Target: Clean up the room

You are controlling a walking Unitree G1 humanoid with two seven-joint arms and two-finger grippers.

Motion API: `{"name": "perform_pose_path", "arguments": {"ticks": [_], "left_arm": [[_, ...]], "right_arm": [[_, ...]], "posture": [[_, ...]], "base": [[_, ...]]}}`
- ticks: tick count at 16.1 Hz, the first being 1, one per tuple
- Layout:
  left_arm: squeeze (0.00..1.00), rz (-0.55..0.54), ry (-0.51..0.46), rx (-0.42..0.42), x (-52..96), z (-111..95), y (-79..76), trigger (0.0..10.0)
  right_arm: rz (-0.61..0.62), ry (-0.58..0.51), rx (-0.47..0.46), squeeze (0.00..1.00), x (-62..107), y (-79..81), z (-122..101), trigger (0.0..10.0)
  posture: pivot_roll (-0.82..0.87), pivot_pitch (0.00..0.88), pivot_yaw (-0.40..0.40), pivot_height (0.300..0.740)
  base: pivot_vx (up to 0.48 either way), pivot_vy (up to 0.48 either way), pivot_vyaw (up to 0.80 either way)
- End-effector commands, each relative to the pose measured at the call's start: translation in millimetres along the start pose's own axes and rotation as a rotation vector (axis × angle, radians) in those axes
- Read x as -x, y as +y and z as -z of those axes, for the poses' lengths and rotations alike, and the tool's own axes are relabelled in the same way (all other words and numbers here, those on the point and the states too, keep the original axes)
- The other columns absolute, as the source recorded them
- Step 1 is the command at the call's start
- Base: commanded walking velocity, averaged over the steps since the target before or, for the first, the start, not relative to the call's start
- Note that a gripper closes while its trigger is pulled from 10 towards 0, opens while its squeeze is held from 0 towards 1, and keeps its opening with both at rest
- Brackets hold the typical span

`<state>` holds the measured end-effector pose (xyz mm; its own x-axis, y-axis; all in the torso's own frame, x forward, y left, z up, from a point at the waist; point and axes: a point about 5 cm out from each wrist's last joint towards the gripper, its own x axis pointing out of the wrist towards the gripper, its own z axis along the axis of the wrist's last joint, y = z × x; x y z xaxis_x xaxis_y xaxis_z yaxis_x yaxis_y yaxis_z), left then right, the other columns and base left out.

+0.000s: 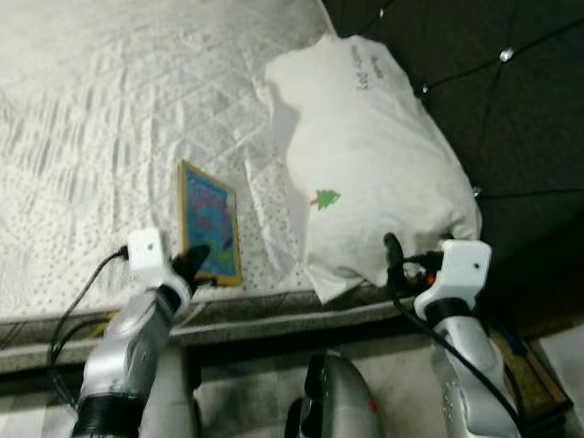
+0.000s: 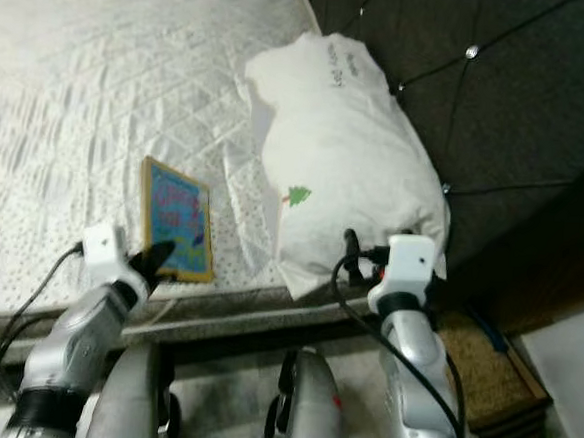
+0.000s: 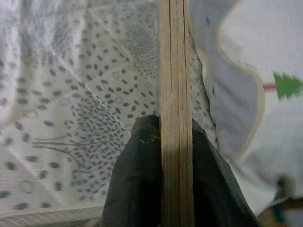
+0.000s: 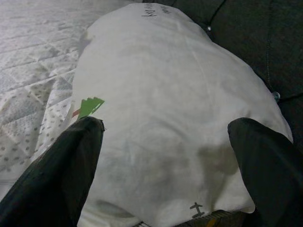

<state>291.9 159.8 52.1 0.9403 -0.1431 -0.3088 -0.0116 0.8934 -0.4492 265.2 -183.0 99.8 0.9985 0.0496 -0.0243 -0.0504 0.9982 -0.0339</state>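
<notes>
A bed [image 1: 101, 85] with a pale quilted cover, stitched in diamonds and printed with small dark dots near its front edge, takes up most of the scene. At its right end stands a dark tufted headboard [image 1: 540, 106] with shiny buttons. Beside the bed's front right corner stands a low brown piece of furniture with a woven-looking top.

A thin wooden-edged picture book [image 1: 210, 222] with a bright blue cover was tilted up near the mattress's [image 1: 89, 115] front edge, pinched at its near corner, while a plump white pillow [image 1: 375, 175] with a small green tree slumped at the mattress's right front corner.
</notes>
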Motion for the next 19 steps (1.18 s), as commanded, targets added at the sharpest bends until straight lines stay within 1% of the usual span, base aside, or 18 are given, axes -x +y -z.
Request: {"name": "perform_pose_path", "arguments": {"ticks": [1, 3, 5, 6, 8, 9, 10, 11, 12, 13, 14, 15, 17, 18, 19], "left_arm": [[0.00, 0.008, -0.016, 0.024, -7.1, -6, -3.9, 10.0], [0.00, 0.065, -0.006, 0.049, -14.1, -10, -11.6, 10.0], [0.00, 0.088, 0.047, 0.055, -21.5, -7, -12.7, 10.0], [0.00, 0.085, 0.056, 0.079, -24.7, -6, -11.8, 10.0], [0.00, 0.088, 0.056, 0.124, -28.7, -5, -11.0, 10.0], [0.00, 0.087, 0.076, 0.168, -32.3, -3, -12.5, 10.0], [0.00, 0.097, 0.097, 0.194, -35.7, -1, -15.8, 10.0], [0.00, 0.104, 0.104, 0.200, -37.7, 1, -18.1, 10.0], [0.00, 0.101, 0.117, 0.202, -41.5, 4, -20.7, 10.0], [0.00, 0.112, 0.133, 0.254, -44.4, 6, -25.0, 10.0], [0.00, 0.123, 0.140, 0.259, -45.3, 6, -27.2, 10.0], [0.00, 0.136, 0.182, 0.251, -47.0, 11, -32.1, 10.0], [0.00, 0.157, 0.221, 0.248, -48.8, 15, -38.7, 10.0], [0.00, 0.131, 0.220, 0.222, -50.4, 15, -37.3, 10.0], [0.00, 0.130, 0.223, 0.242, -50.8, 14, -37.0, 10.0]], "right_arm": [[0.001, -0.009, 0.003, 0.00, 6.1, -5.1, -6, 10.0], [-0.087, 0.006, -0.011, 0.00, 19.4, -1.8, -10, 10.0], [-0.208, 0.055, -0.025, 0.00, 41.5, 0.1, -11, 10.0], [-0.233, 0.075, -0.016, 0.00, 50.5, -1.8, -10, 10.0], [-0.253, 0.120, -0.028, 0.00, 63.9, -5.0, -7, 10.0], [-0.261, 0.134, -0.014, 0.00, 69.2, -5.1, -6, 10.0], [-0.256, 0.126, 0.031, 0.00, 71.9, -7.0, -8, 10.0], [-0.248, 0.128, 0.050, 0.00, 73.4, -9.4, -9, 10.0], [-0.218, 0.136, 0.055, 0.00, 74.3, -16.1, -11, 10.0], [-0.194, 0.132, 0.073, 0.00, 74.1, -22.2, -15, 10.0], [-0.191, 0.132, 0.079, 0.00, 74.5, -24.0, -16, 10.0], [-0.188, 0.131, 0.093, 0.00, 75.0, -26.8, -19, 10.0], [-0.185, 0.132, 0.109, 0.00, 76.4, -29.3, -21, 10.0], [-0.178, 0.129, 0.117, 0.00, 76.0, -29.7, -22, 10.0], [-0.178, 0.125, 0.127, 0.00, 75.8, -29.3, -22, 10.0]], "posture": [[-0.06, 0.198, -0.111, 0.631], [-0.09, 0.212, -0.116, 0.631], [-0.12, 0.227, -0.118, 0.631], [-0.13, 0.240, -0.120, 0.631], [-0.15, 0.256, -0.127, 0.631], [-0.17, 0.263, -0.132, 0.631], [-0.18, 0.263, -0.136, 0.631], [-0.19, 0.263, -0.140, 0.631], [-0.22, 0.262, -0.149, 0.631], [-0.23, 0.263, -0.156, 0.631], [-0.24, 0.263, -0.160, 0.631], [-0.26, 0.265, -0.169, 0.631], [-0.26, 0.265, -0.176, 0.631], [-0.27, 0.263, -0.177, 0.631], [-0.27, 0.263, -0.177, 0.631]], "base": [[0.000, 0.000, 0.00], [0.000, 0.000, 0.00], [0.000, 0.000, 0.00], [0.000, 0.000, 0.00], [0.000, 0.000, 0.00], [0.000, 0.000, 0.00], [0.000, 0.000, 0.00], [0.000, 0.000, 0.00], [0.000, 0.000, 0.00], [0.000, 0.000, 0.00], [0.000, 0.000, 0.00], [0.000, 0.000, 0.00], [0.000, 0.000, 0.00], [0.000, 0.000, 0.00], [0.000, 0.000, 0.00]]}}
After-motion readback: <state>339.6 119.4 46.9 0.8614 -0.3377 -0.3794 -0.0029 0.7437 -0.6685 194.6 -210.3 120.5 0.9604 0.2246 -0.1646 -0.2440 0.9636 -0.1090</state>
